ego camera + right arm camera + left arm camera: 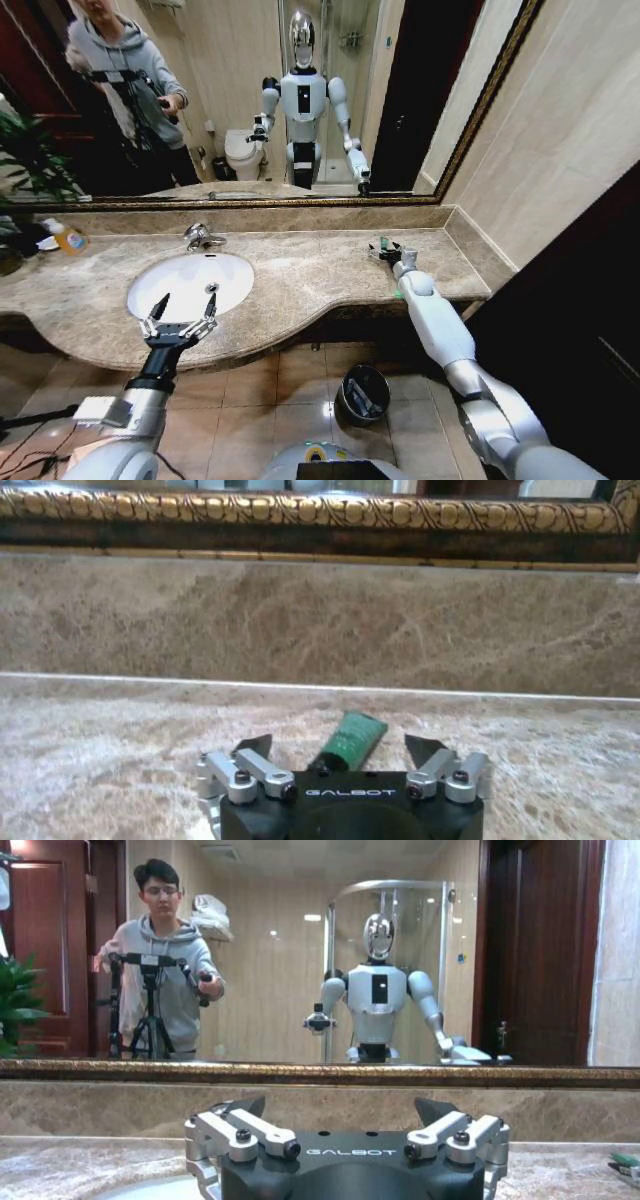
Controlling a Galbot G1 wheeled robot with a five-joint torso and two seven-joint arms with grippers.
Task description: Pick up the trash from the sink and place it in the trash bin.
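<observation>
The green tube (350,739) lies flat on the bench (300,270), near the back right corner and well apart from the sink (235,270). It points obliquely toward the back wall. Its near end sits between the spread fingers of the right hand (343,750), which is released and low over the bench surface.

Handling estimate: the tube appears small and light, with a soft, squeezable body and a smooth skin that may slip. A firmer hold is likely at the near end, toward what seems to be the cap, or across the narrow width of the body. Excess closing force could flatten it or make it squirt out of the fingers.

The left hand (183,308) hangs over the front rim of the sink, fingers spread and holding nothing. The basin below it looks bare.

The trash bin (362,394) stands on the floor below the front edge of the bench, between the two arms.
</observation>
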